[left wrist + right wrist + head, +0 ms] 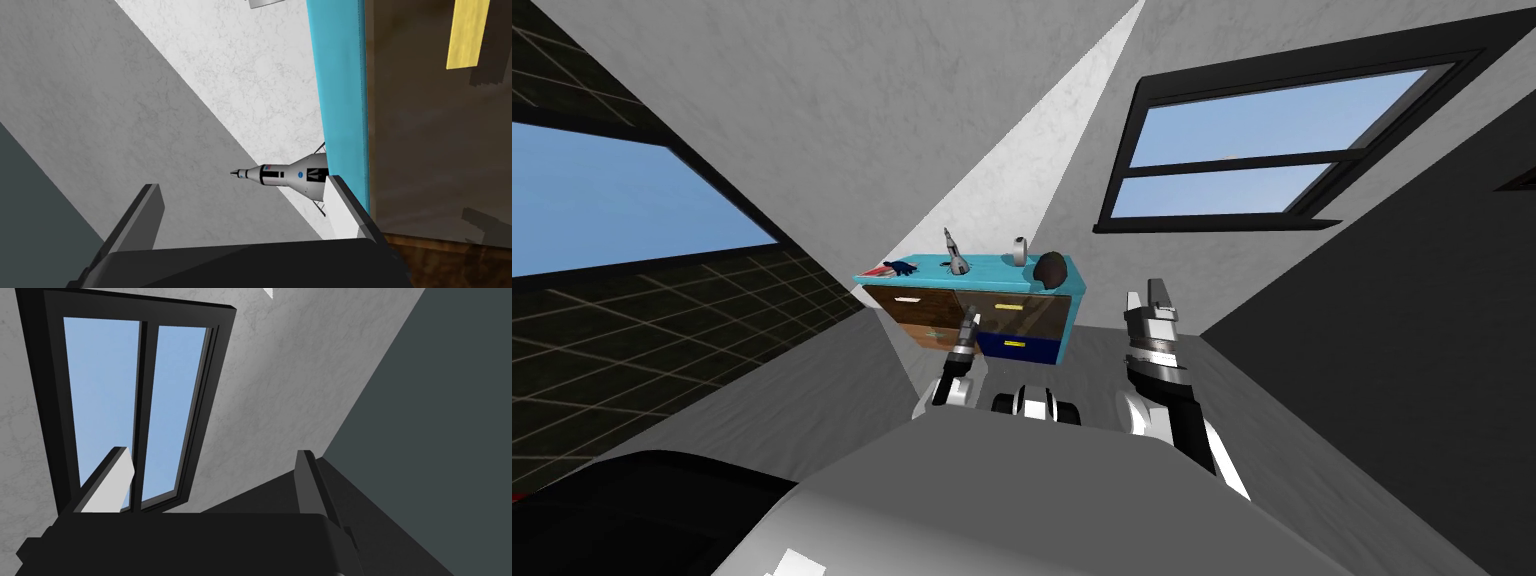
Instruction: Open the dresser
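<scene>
Head view: dresser (1017,318) stands against the far wall, teal-topped, drawers apparently closed. Our left claw (971,318) hovers at its brown front, blades wide apart, empty. Right claw (1149,296) is also open, holding nothing. We expect a rigid, sliding drawer, so hook the yellow handle (467,32).

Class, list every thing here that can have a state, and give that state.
dresser: drawers look shut.
left tool: open, at the dresser's front.
right tool: open, holding nothing.
rocket model: upright on the dresser's top.
</scene>
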